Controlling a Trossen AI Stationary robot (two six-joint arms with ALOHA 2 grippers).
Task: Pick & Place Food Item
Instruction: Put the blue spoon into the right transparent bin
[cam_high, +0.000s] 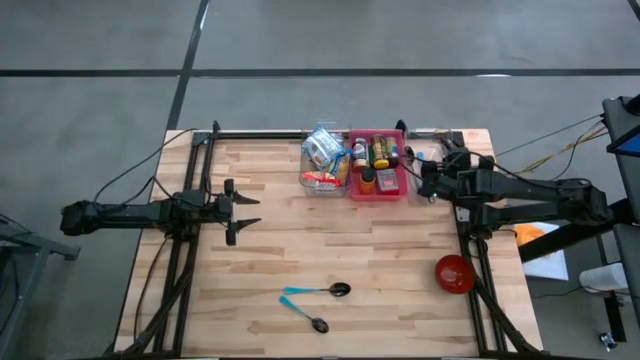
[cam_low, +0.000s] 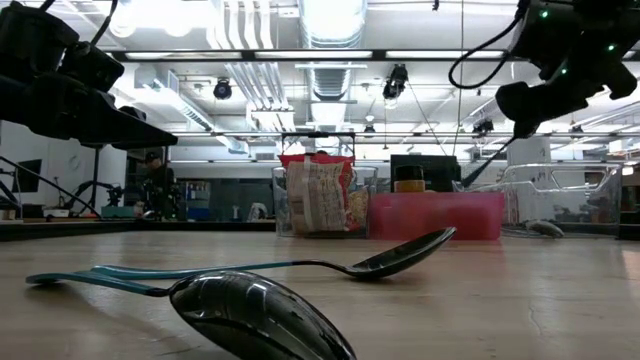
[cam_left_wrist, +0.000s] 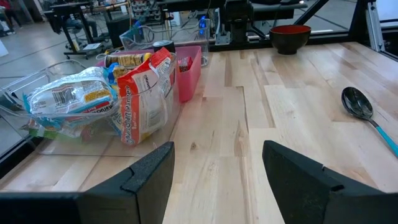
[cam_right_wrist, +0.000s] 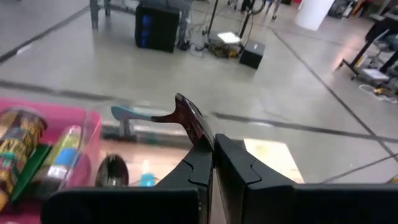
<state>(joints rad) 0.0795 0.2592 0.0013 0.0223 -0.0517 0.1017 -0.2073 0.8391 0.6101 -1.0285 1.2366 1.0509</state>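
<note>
High view | left gripper centre-left, fingers apart, empty | right gripper upper right beside pink bin, closed, pinching thin reddish item | spoons lower centre | red bowl lower right

place: lab/workshop | cues: ceiling ducts; concrete floor; equipment stands

print on the snack bags and jar labels, little of it legible

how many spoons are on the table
3 seen. Two teal-handled spoons lie near the front edge: one just behind the other. A third spoon lies beside the pink bin. More may be hidden.
</note>
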